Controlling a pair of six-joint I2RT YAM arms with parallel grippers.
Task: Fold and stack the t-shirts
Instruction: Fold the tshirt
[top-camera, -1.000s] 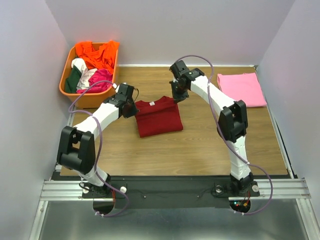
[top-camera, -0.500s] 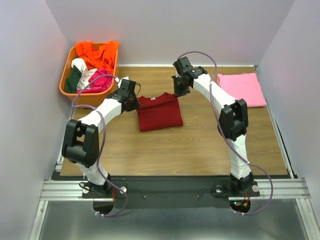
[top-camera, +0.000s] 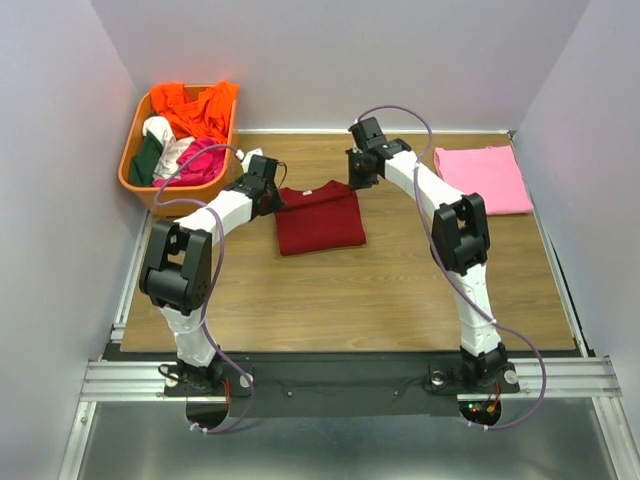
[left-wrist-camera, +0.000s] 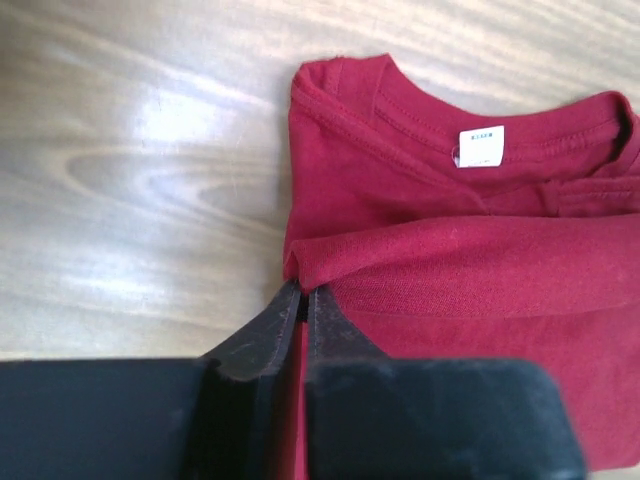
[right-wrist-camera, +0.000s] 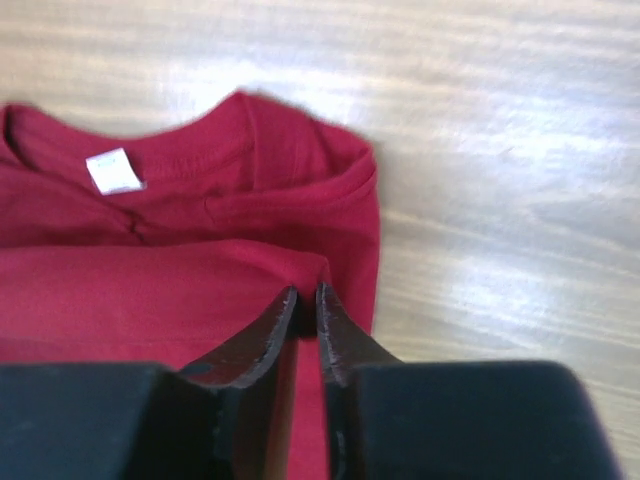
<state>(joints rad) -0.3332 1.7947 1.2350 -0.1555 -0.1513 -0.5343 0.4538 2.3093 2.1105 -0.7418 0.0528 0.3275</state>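
The maroon t-shirt (top-camera: 320, 218) lies partly folded on the wooden table, its white neck label (left-wrist-camera: 481, 146) toward the far edge. My left gripper (top-camera: 271, 196) is shut on the folded edge at the shirt's left side (left-wrist-camera: 305, 288). My right gripper (top-camera: 357, 182) is shut on the folded edge at the shirt's right side (right-wrist-camera: 307, 292). Both hold the lower part of the shirt doubled over toward the collar. The light pink t-shirt (top-camera: 484, 178) lies folded flat at the far right of the table.
An orange plastic basket (top-camera: 143, 178) with several crumpled garments stands at the far left corner, close to my left arm. Walls close in on the left, back and right. Bare wood (top-camera: 380, 290) lies in front of the maroon shirt.
Both grippers moved toward the far edge, carrying the shirt's lower part over toward the collar. The shirt looks shorter and sits farther back.
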